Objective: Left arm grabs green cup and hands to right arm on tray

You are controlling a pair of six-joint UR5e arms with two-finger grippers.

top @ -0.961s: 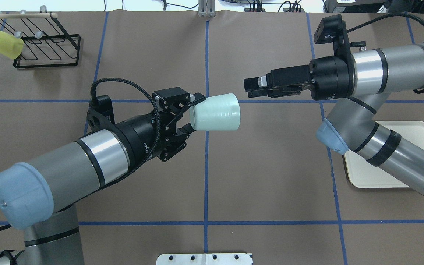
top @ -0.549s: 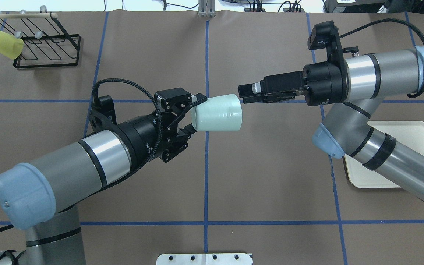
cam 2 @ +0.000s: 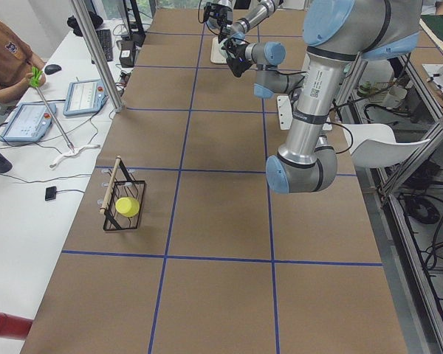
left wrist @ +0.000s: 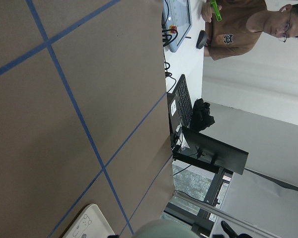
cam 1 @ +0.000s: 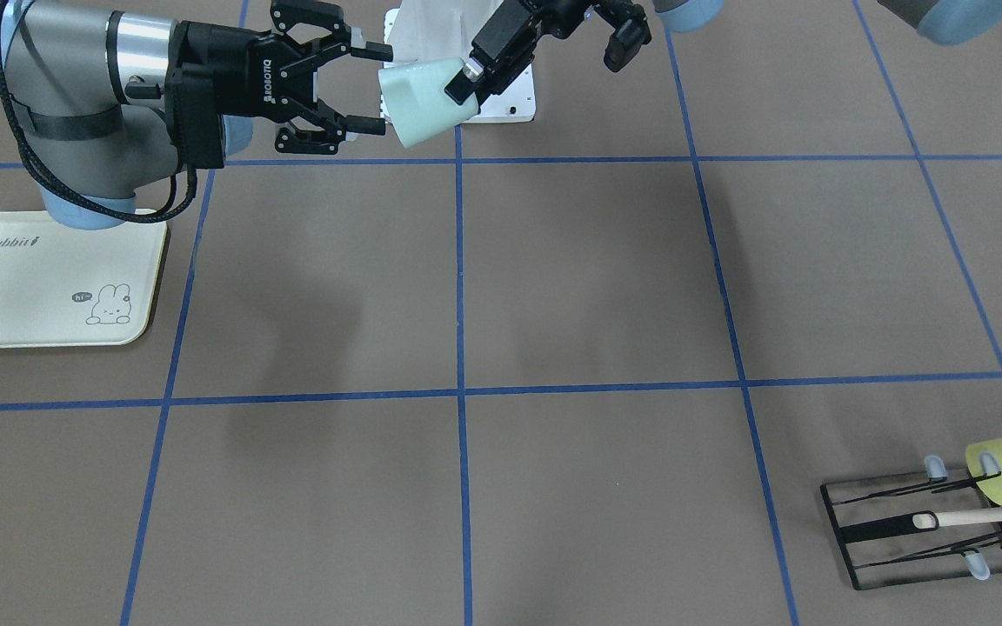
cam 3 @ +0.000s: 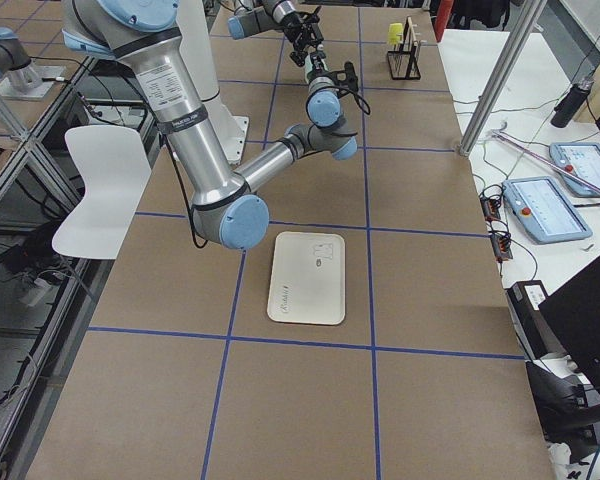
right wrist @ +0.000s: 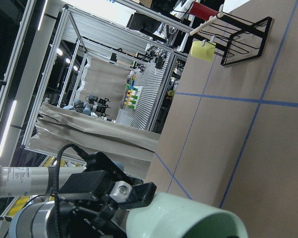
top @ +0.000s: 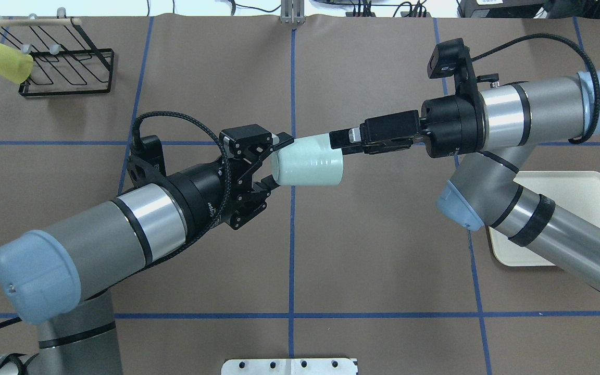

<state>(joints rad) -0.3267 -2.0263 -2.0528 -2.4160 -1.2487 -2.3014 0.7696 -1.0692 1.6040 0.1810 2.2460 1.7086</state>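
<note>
The pale mint green cup (top: 308,162) lies level in the air above the table's middle. My left gripper (top: 275,161) is shut on its left end and holds it. It also shows in the front view (cam 1: 418,104), with the left gripper (cam 1: 464,87) on its right-hand end. My right gripper (cam 1: 379,89) is open, its fingertips (cam 1: 372,127) on either side of the cup's other end, apart from its wall. From overhead the right gripper (top: 339,139) is side-on at the cup's upper right edge. The cream tray (cam 1: 31,296) lies empty under the right arm.
A black wire rack (top: 65,62) stands at the far left corner with a yellow-green cup (top: 3,61) hung on it. A white mounting plate (top: 289,366) sits at the table's near edge. Blue tape lines grid the brown table. An operator sits beyond the table's far side.
My right gripper has moved left toward the cup and now reaches its end. The left arm and cup have barely moved.
</note>
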